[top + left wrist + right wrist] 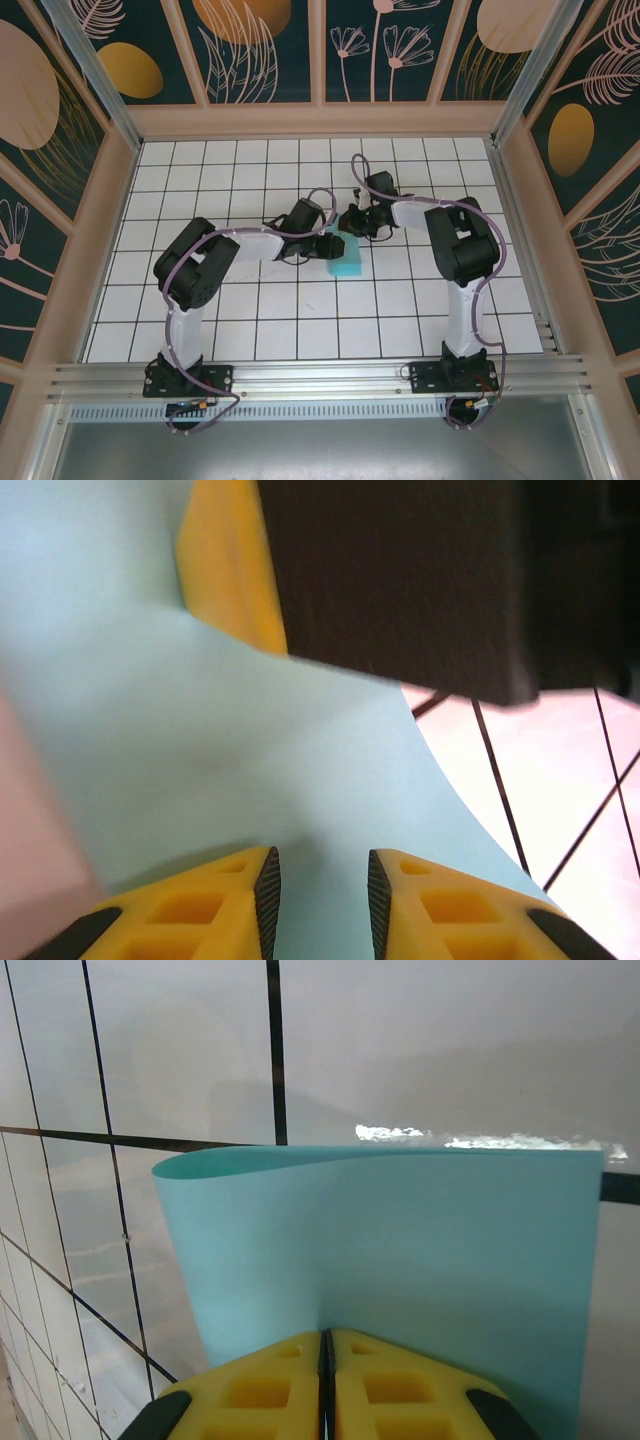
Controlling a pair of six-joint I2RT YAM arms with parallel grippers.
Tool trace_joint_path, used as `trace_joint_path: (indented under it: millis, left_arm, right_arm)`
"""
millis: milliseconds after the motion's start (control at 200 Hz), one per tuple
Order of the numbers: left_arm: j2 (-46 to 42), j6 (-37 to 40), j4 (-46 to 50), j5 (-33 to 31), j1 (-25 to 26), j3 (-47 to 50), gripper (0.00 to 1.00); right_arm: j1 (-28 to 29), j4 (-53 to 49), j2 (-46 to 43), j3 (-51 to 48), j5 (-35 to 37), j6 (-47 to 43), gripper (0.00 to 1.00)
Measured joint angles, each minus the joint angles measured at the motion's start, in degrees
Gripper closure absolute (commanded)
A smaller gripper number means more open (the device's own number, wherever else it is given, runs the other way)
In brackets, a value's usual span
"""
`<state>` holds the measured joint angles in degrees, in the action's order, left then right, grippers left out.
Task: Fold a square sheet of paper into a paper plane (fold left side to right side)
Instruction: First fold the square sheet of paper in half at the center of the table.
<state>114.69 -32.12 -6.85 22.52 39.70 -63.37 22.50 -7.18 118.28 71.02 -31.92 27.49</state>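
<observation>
My right fingers (392, 1385) press on the blue paper (400, 1250) (curled at one side). My left fingers (440, 910) stand parted over it.

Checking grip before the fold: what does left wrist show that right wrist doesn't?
Left wrist: left gripper open, fingers apart, the square sheet of paper in front, a dark housing above it. Right wrist: right gripper shut, tips on the sheet's middle, sheet curling over. Both: turquoise sheet, white grid table.
</observation>
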Motion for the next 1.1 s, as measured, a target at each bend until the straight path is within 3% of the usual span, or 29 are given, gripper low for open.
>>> trace_joint_path:
  millis: [1101]
  left_arm:
    - [-7.3,-2.1,-6.5,-0.3,6.1,12.3,0.68]
  right_arm:
    - [0.1,-0.2,0.0,0.0,0.2,0.0,0.88]
